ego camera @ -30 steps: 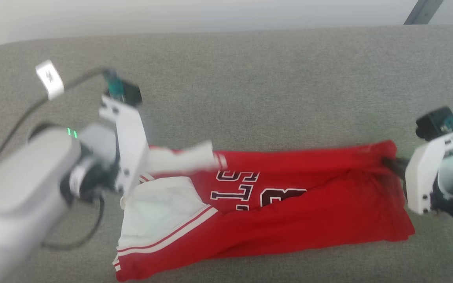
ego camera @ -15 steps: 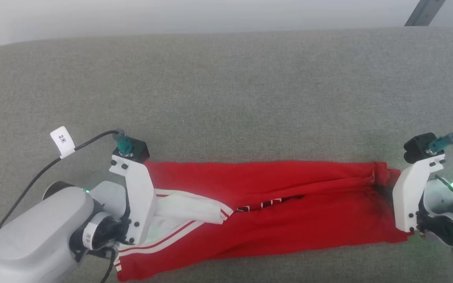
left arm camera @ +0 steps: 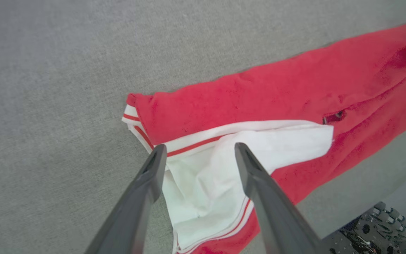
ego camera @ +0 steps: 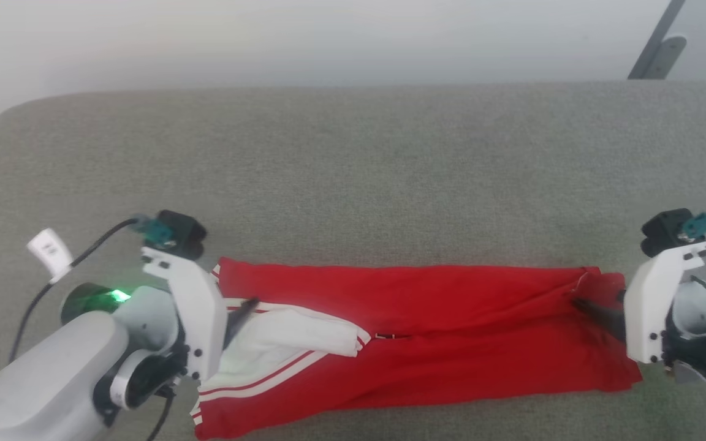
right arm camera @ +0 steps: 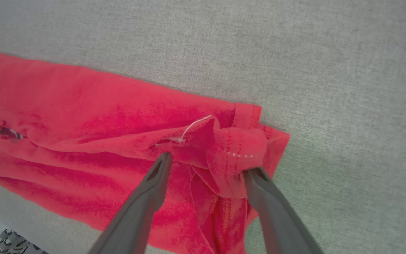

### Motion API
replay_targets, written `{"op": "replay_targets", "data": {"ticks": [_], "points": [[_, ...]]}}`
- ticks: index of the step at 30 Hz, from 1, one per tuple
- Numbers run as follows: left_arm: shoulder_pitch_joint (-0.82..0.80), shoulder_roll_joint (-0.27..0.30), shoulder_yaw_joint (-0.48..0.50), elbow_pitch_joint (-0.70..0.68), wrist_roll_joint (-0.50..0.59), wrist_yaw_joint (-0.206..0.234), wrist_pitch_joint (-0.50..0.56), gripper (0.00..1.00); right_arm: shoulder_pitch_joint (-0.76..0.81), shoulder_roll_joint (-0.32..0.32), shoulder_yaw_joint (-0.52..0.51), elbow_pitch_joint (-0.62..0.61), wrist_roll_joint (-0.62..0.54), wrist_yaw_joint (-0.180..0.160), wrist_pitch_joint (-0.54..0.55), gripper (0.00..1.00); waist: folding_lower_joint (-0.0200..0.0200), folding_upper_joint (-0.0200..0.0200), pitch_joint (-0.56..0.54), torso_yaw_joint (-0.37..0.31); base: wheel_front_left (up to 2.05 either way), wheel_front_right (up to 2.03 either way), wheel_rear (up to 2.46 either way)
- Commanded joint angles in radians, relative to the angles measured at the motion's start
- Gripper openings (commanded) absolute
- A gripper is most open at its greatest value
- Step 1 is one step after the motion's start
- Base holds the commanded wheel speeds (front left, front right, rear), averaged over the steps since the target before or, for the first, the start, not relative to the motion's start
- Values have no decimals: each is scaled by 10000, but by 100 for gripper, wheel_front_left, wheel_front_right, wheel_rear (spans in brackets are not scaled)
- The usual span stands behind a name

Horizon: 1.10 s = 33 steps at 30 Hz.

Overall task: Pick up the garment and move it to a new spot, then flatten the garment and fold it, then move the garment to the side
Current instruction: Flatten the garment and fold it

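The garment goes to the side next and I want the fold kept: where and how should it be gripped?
Grip the garment at its two short ends: the white sleeve with the left tool, the bunched red hem with the right tool. Come down from above at each end: it lies as a long folded strip, so lifting both together probably keeps the fold.

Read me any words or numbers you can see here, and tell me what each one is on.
Nothing reads clearly.
White cable tag: marks too blurred to read.
Garment: lettering folded inside, just a sliver visible, unreadable.
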Motion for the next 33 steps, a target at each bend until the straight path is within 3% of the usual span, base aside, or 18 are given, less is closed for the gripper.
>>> {"op": "replay_targets", "data": {"ticks": [1,6,17,22,27,29,30,33], "points": [[274,94,187,-33,135,-44,-564,100,184,-38,-208,-14,39,0,196,100,0,-1,-110,85,0,0,0],[785,148,593,-15,566,-235,-2392,100,430,-82,-845,149,-106,1,1053,100,0,-1,-213,254,0,0,0],[2001,-77,1786,917,1006,-110,-6614,100,688,324,-1589,527,-384,0,2155,100,0,-1,-91,644,0,0,0],[2389,-388,2245,1335,1073,-184,-7751,100,532,643,-1553,983,-344,1,2067,100,0,-1,96,862,0,0,0],[2652,-715,2778,1601,1248,-333,-8031,100,430,969,-1347,1422,-125,3,2124,100,0,-1,255,998,0,0,0],[2789,-939,3259,1653,1468,-443,-8075,100,389,1161,-1276,1569,69,13,2084,17,0,-1,320,1057,0,0,0],[2906,-1070,3595,1678,1596,-481,-8079,100,384,1202,-1170,1600,170,26,2145,0,0,-1,343,1086,0,0,0],[3361,-1577,4443,1632,2073,-757,-8066,100,346,1267,-1141,1547,599,24,2105,0,0,-1,411,1124,0,0,0]]}}
